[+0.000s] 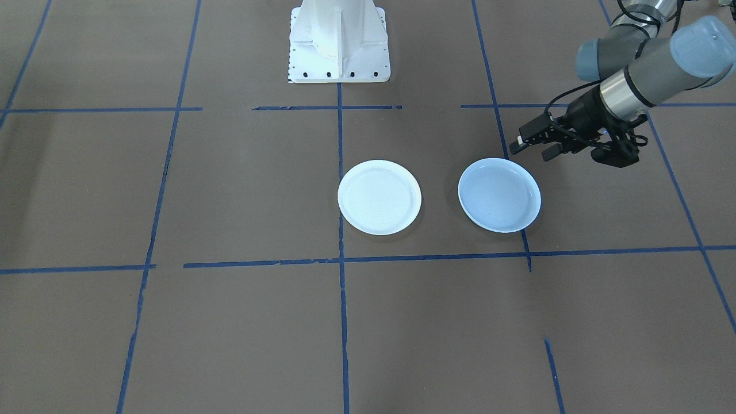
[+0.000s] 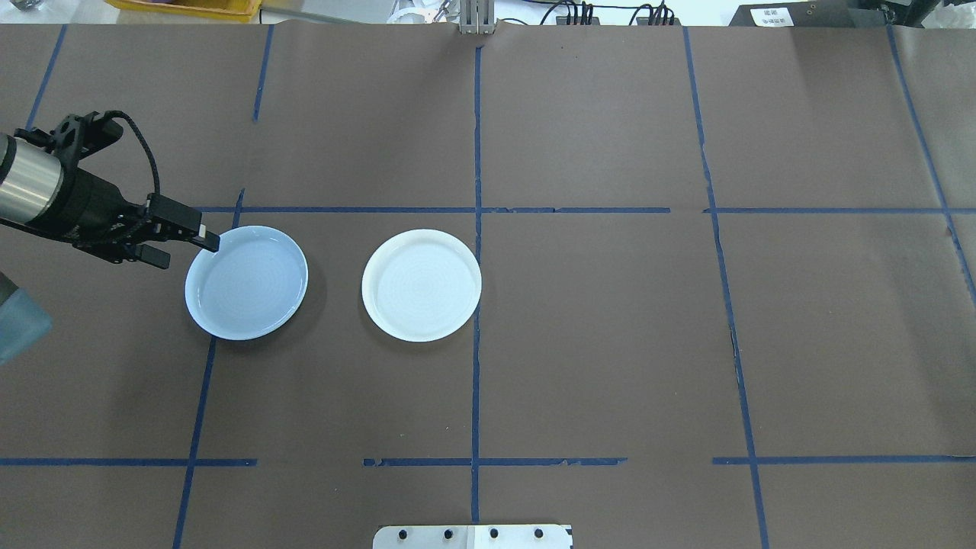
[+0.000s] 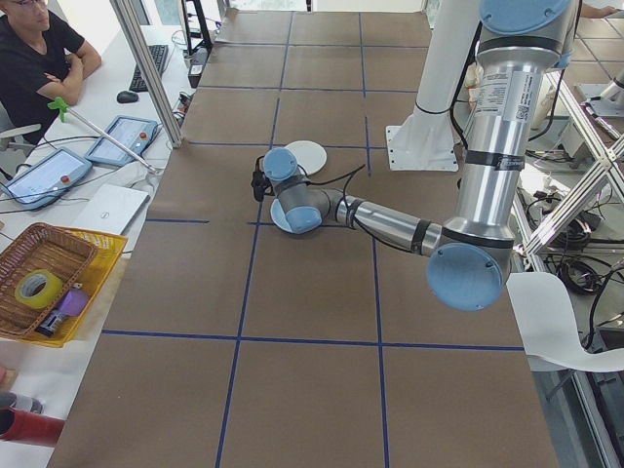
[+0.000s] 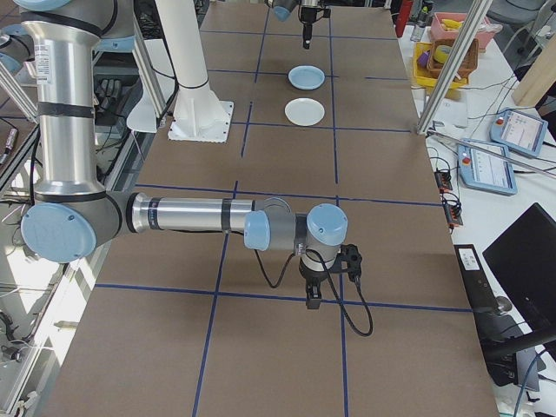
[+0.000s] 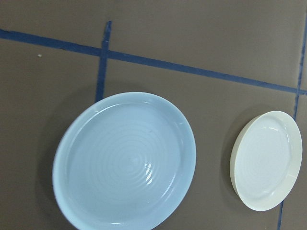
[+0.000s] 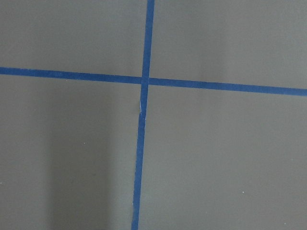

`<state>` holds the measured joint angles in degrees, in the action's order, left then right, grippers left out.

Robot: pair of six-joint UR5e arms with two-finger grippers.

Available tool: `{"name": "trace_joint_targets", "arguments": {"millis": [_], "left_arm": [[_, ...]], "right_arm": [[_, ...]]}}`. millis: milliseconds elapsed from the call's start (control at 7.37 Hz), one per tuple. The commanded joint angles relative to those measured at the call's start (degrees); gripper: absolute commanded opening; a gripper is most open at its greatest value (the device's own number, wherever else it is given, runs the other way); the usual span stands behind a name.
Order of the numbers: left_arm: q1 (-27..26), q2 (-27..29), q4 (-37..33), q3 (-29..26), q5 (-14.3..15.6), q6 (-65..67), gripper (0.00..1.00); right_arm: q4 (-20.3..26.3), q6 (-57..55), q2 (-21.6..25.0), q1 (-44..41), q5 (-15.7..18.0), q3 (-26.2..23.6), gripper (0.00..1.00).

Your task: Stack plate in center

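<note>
Overhead, the left gripper (image 2: 183, 242) hovers with jaws apart just beside the pale-blue plate's (image 2: 246, 281) rim; the white plate (image 2: 422, 284) lies near. The front view agrees. To grip well, straddle the rim squarely before closing. Right gripper (image 4: 313, 291): its opening can't be judged.

Lighting I saw: even, bright, overhead. Soft shadows beside both plates; faint glare on the blue plate (image 5: 124, 163). All views sharp.
</note>
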<state>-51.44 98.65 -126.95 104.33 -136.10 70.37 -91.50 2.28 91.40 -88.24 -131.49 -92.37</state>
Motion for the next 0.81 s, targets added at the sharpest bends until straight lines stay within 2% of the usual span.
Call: {"name": "trace_joint_targets", "arguments": {"millis": [0,136,271,407,679], "left_arm": [[8.87,10.96,22.51,5.97,13.88,0.03,1.00],[12.64,15.30,28.54,5.45,18.45,-0.14,1.00],[13.90,15.43,27.99,4.58,19.19,0.21,1.00],[14.43,15.52,26.33,2.57,19.20,0.47,1.00],[16.01,15.96,15.30,-6.19,19.20,4.66,1.00]], "right_arm": [[0.01,0.00,0.00,0.00,0.00,0.00,1.00],[0.01,0.00,0.00,0.00,0.00,0.00,1.00],[0.01,0.00,0.00,0.00,0.00,0.00,1.00],[0.01,0.00,0.00,0.00,0.09,0.00,1.00],[0.01,0.00,0.00,0.00,0.00,0.00,1.00]]}}
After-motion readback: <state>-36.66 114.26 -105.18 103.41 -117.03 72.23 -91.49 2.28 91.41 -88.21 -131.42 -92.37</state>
